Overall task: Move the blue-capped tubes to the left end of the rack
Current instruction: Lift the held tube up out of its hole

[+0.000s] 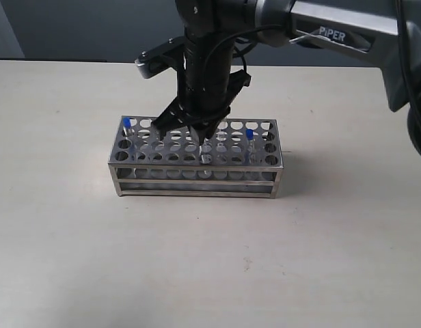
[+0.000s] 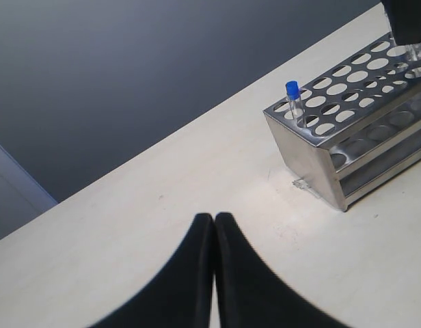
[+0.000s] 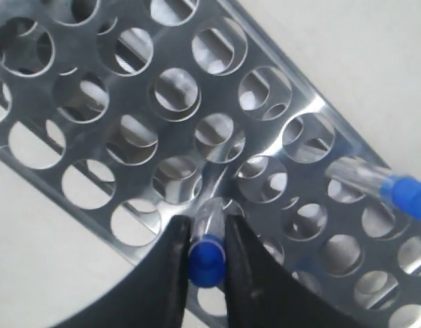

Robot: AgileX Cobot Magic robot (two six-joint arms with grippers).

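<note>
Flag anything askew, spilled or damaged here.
Nothing stands out. The rack sits flat and intact, the left tube and right tube stand upright, and the right fingers grip a third tube squarely by its cap.

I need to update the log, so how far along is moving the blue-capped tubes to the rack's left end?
Done: one clear blue-capped tube stands at the left end of the shiny steel perforated rack. In hand: the right claw pinches a second tube mid-rack, not yet lifted. Left: two more tubes, one near the right end and one behind the right claw.
</note>
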